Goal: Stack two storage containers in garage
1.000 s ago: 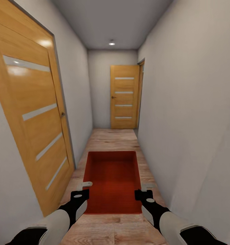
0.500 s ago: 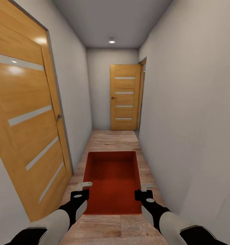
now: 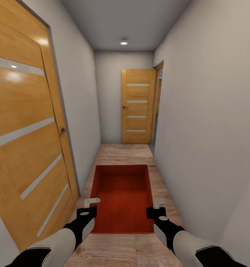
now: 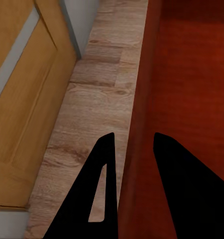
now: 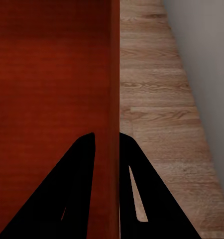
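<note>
Narrow hallway: grey walls close on both sides, wood-plank floor [image 3: 121, 155] running ahead. Orange wood door with glass slats [image 3: 28, 133] sits just to the left, angled along the wall. A second slatted door [image 3: 138, 106] stands at the far end, beside an open doorway on the right. Ceiling light [image 3: 123, 42] is on.

Orange-red bin [image 3: 122, 196] is carried centred in front of the robot, open top up, above the planks, between both arms.

Left gripper [image 4: 133, 149] straddles the bin's left wall, one finger inside, one outside, closed onto it. Right gripper [image 5: 108, 142] pinches the right wall the same way. Both forearms reach forward, roughly symmetric, at the bin's near corners.
</note>
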